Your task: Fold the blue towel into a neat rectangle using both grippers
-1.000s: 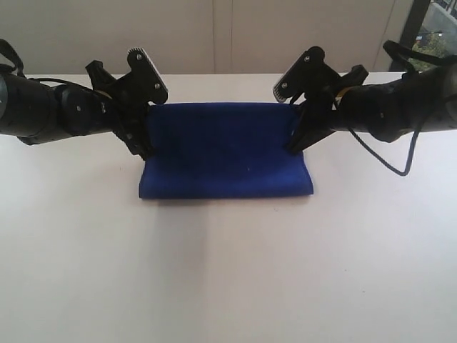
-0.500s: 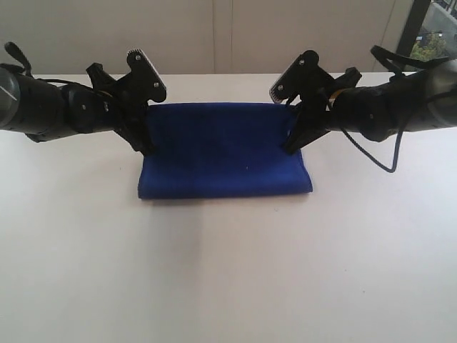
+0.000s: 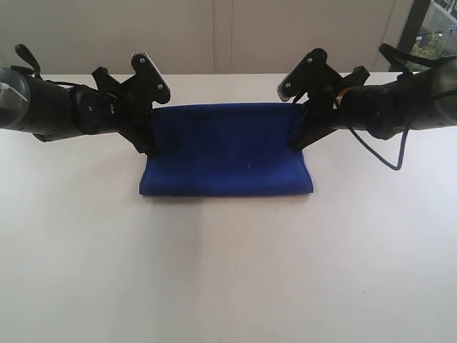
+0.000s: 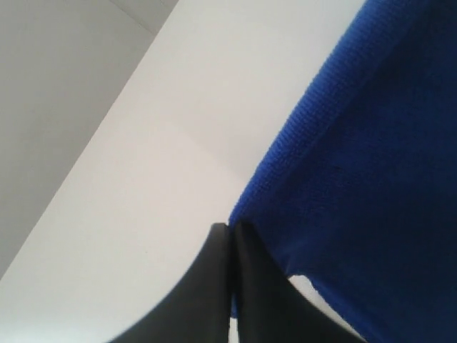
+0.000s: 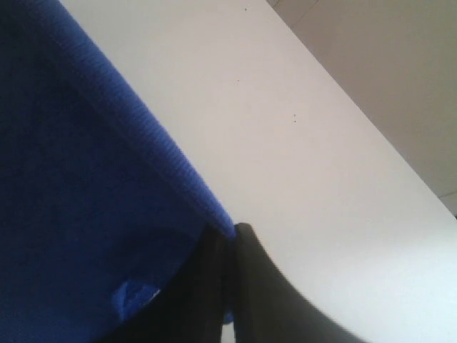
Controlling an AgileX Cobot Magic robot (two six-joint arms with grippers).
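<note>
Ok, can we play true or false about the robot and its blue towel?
1. The left gripper and the right gripper both pinch the towel. True.
2. The towel is red. False: it is deep blue.
3. The table under the towel is white. True.
4. The right gripper is wide open. False: it is shut on the towel's side edge.
</note>
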